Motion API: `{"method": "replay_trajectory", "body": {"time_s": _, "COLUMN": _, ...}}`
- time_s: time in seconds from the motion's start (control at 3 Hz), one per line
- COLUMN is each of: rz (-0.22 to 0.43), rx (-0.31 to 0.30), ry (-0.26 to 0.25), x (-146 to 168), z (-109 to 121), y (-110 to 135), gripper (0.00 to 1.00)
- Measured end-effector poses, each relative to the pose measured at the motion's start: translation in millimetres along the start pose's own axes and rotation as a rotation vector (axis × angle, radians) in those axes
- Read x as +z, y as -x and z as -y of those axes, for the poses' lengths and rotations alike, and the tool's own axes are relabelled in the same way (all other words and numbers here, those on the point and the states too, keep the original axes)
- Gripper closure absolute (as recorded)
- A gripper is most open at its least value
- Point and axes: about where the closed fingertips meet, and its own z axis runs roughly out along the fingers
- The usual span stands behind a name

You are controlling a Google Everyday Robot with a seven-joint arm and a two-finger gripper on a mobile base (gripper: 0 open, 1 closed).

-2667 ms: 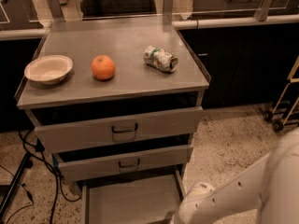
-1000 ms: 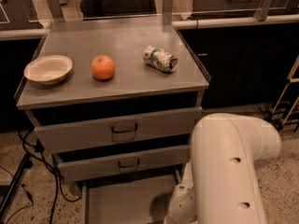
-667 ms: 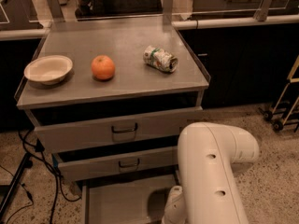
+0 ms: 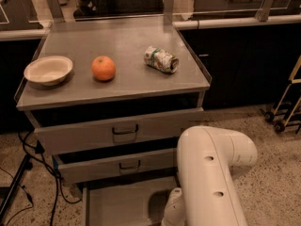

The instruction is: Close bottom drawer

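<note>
The bottom drawer (image 4: 120, 205) is pulled far out of the grey cabinet; its wide flat tray shows at the bottom edge of the camera view. Its front panel and handle are below the frame. My white arm (image 4: 211, 173) bends down over the drawer's right side at the lower right. The gripper is out of view, hidden below the arm and the frame edge. The middle drawer (image 4: 128, 165) and the top drawer (image 4: 123, 131) stand slightly open above it.
On the cabinet top (image 4: 122, 81) lie a cream bowl (image 4: 48, 70), an orange (image 4: 103, 68) and a crushed can (image 4: 161, 59). Cables (image 4: 28, 173) run on the floor at the left. A wheeled cart (image 4: 287, 112) stands at the right. A dark counter runs behind.
My arm has swung from the lower right into the middle of the view and now covers the right side of the bottom drawer. The drawer has not visibly moved.
</note>
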Motion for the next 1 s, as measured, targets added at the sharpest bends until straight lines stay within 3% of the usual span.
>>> {"method": "replay_trajectory", "body": {"time_s": 0.33, "rz": 0.05, "rx": 0.026, "ry": -0.029, "x": -9.3, "z": 13.7, "y": 31.8, "gripper": 1.0}}
{"method": "replay_trajectory", "body": {"time_s": 1.0, "rz": 0.089, "rx": 0.05, "ry": -0.132, "x": -20.0, "z": 39.5, "y": 74.6, "gripper": 1.0}}
